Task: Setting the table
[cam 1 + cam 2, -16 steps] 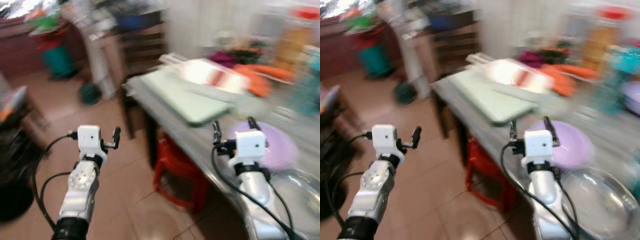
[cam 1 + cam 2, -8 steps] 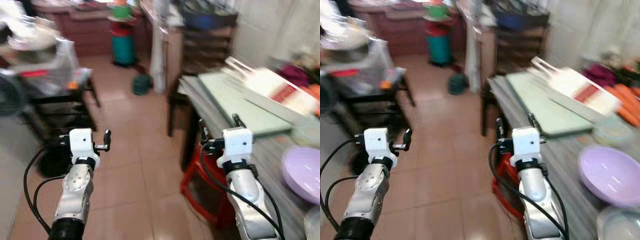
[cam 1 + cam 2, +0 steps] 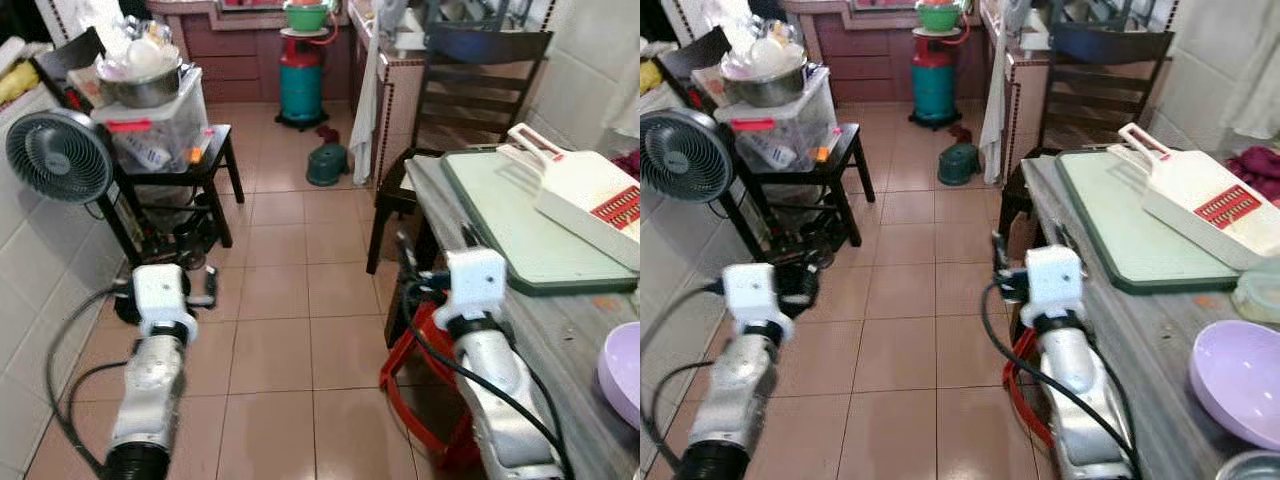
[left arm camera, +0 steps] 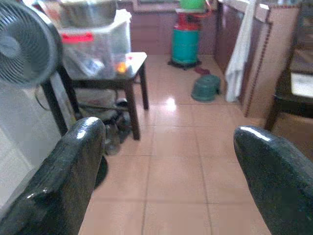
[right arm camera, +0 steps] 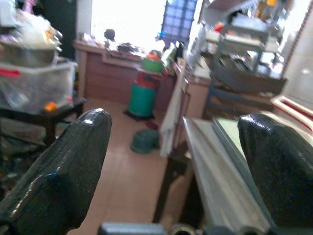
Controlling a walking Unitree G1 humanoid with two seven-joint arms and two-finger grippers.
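A grey table (image 3: 1140,330) runs along my right side. On it lie a green cutting board (image 3: 520,220), a white slicer (image 3: 590,195) with a red stripe, and a purple bowl (image 3: 1240,380) near the front. My right gripper (image 3: 435,250) hovers at the table's left edge, open and empty. Its wrist view shows two black fingers (image 5: 63,166) spread wide over the floor and table edge. My left gripper (image 3: 205,288) is held out over the tiled floor, well left of the table. It is open too, with nothing between its fingers (image 4: 73,161).
A red stool (image 3: 420,340) sits under the table edge. A dark wooden chair (image 3: 470,80) stands beyond the table. On the left are a fan (image 3: 58,158) and a black side table (image 3: 215,150) carrying a plastic box (image 3: 150,125). A teal gas cylinder (image 3: 300,90) stands far back.
The camera has swung left and steadied, so the table slid to the right edge and more floor shows. Both arms keep the same pose, fingers still spread.
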